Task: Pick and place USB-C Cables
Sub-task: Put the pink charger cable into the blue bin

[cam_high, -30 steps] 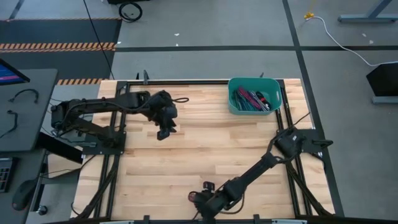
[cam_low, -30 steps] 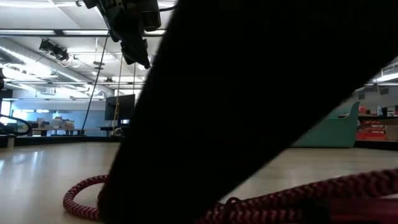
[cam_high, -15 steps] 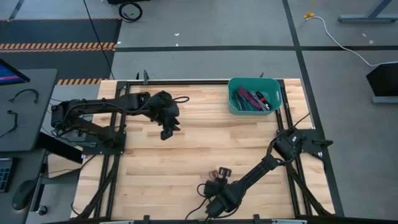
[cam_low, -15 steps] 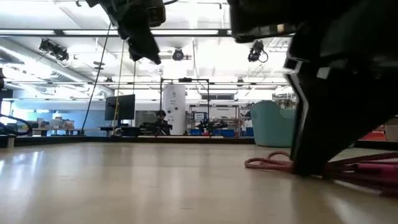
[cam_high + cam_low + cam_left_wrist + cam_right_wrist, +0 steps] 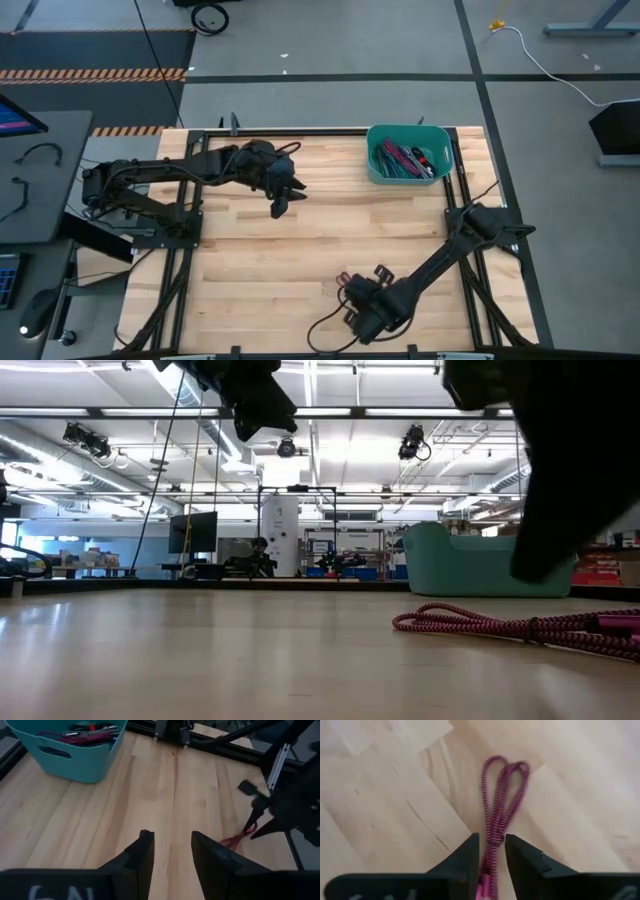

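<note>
A magenta braided USB-C cable (image 5: 495, 810), folded into long loops, lies flat on the wooden table near its near edge; the low view (image 5: 500, 626) and the left wrist view (image 5: 239, 838) show it too. My right gripper (image 5: 492, 837) hovers just above it, open by a narrow gap, one finger on each side of the cable's length. In the high view that gripper (image 5: 352, 286) is by the near edge. My left gripper (image 5: 172, 835) is open and empty, held high over the table's far middle (image 5: 281, 203). Several more cables (image 5: 405, 158) lie in the teal bin (image 5: 410, 128).
The teal bin (image 5: 75, 765) stands at the table's far right corner, in the low view (image 5: 480, 565) behind the cable. Bare wood stretches between the two arms. Black frame rails run along the table's edges. A desk with a monitor stands left of the table.
My right gripper moved from the near edge toward the far side, dragging the magenta cable along the table away from that edge. It then rose and shifted right while the cable stayed flat. My left gripper drifted right toward the bin.
</note>
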